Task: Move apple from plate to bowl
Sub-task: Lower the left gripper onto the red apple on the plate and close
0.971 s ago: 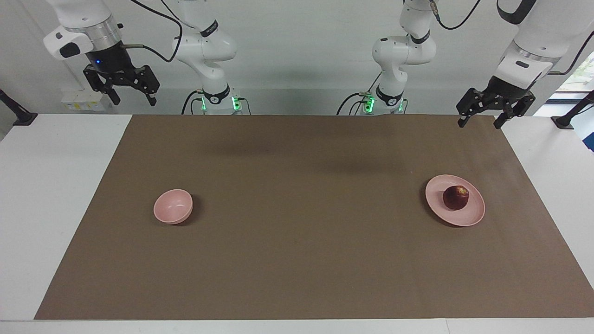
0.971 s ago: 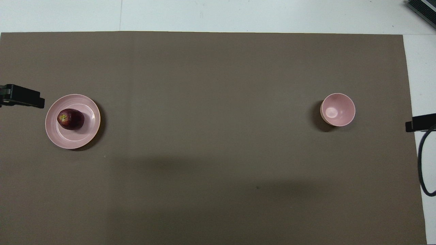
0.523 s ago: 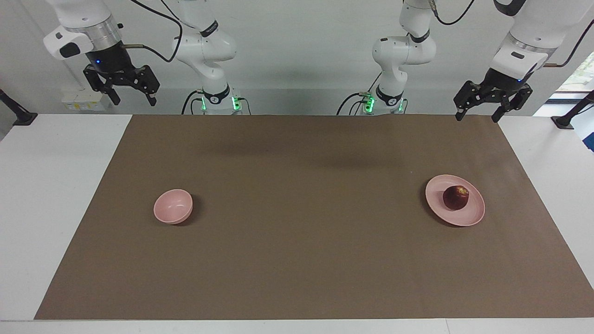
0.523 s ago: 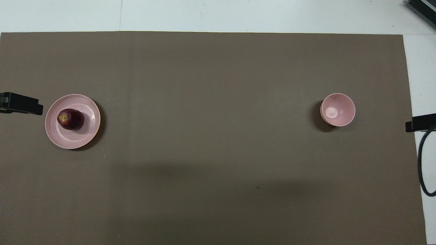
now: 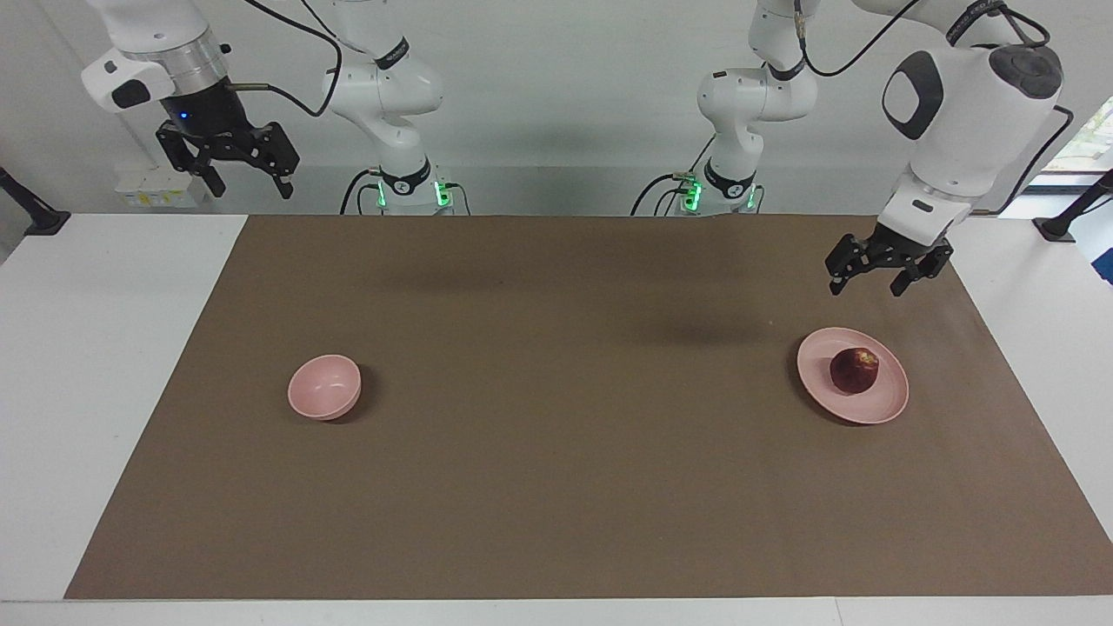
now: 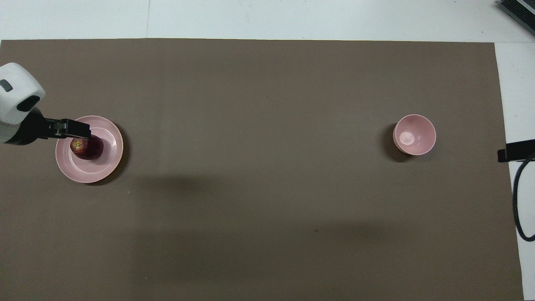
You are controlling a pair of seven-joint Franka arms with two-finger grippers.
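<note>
- Left gripper (image 5: 867, 285): mine, raised in the air above the brown mat (image 5: 556, 487), over the plate. Fingers spread wide, holding nothing. Nothing touched yet; I judge this a hover ahead of coming down on the fruit.
- Right gripper (image 5: 245, 183): mine, waiting high at the right arm's end of the table, fingers parted and empty.
- Apple (image 5: 854, 369): small, dark red, resting on the plate, a little off its centre. From overhead my finger covers part of it, but the facing view shows clear air between us.
- Apple, orientation: yellowish stem end turned up and slightly toward the left arm's end of the table. It lies a bit on its side, with its longer axis running roughly along the table's length. I judge a grip across the shorter width would suit it.
- Plate (image 5: 887, 404): wide, shallow, pale pink, flat on the mat toward the left arm's end. The low rim keeps the fruit from rolling off.
- Bowl (image 5: 323, 387): small, deep, pale pink, upright and empty, well apart from the plate toward the right arm's end. Its open mouth faces up, ready to receive.
</note>
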